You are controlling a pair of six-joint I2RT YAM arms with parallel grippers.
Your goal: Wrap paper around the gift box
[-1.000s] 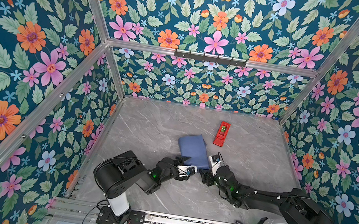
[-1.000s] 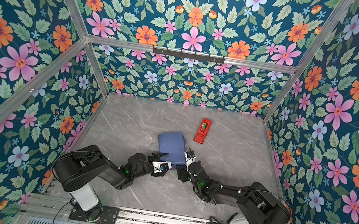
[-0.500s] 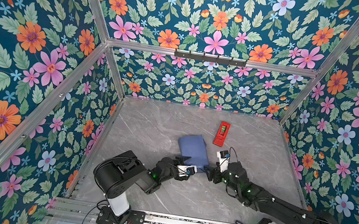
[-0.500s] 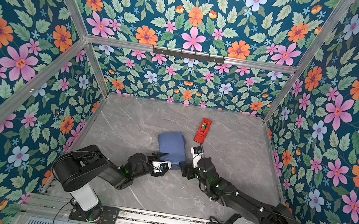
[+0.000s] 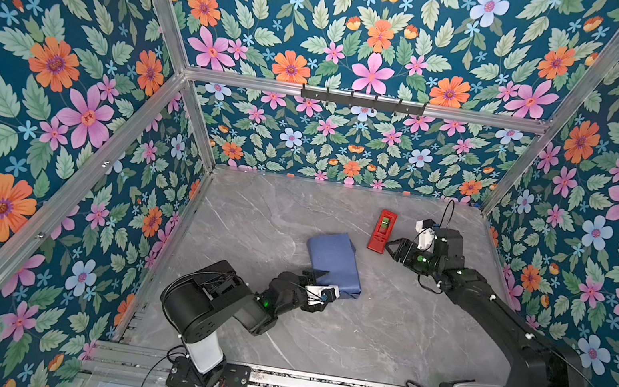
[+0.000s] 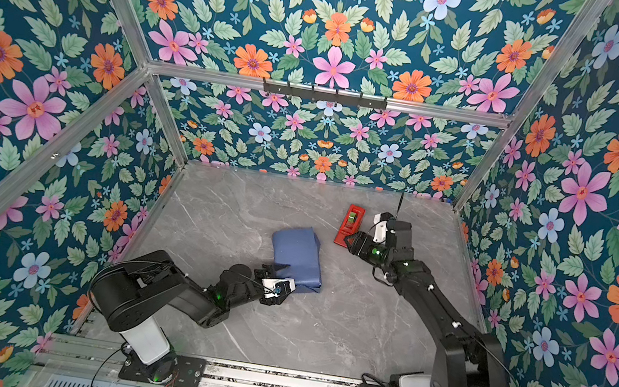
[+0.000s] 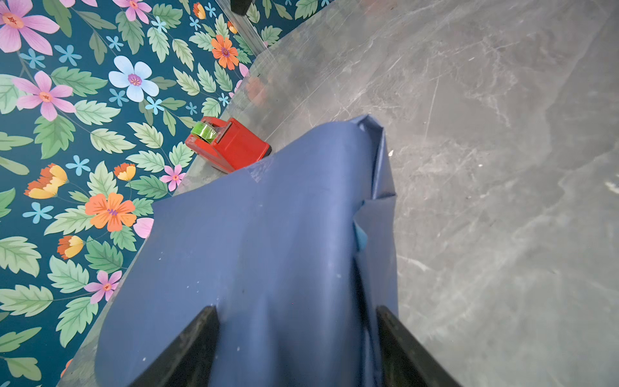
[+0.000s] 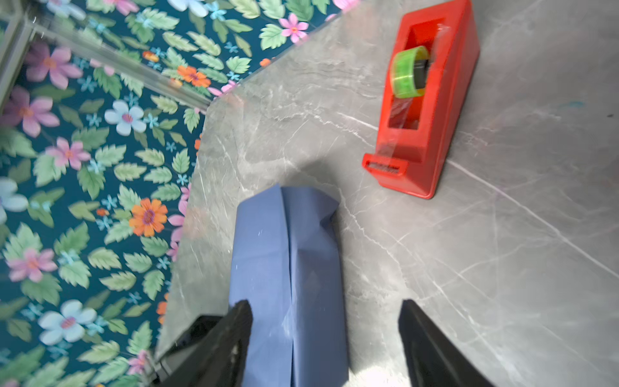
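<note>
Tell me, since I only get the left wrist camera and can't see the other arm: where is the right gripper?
Observer: In both top views the right gripper is beside the near end of the red tape dispenser, apart from the paper.
Operator: Holding anything?
Observer: No. The right wrist view shows its fingers apart and gripping nothing.
Operator: Any of the box uncovered?
Observer: None in both top views: the paper hides the box on every side they show.
</note>
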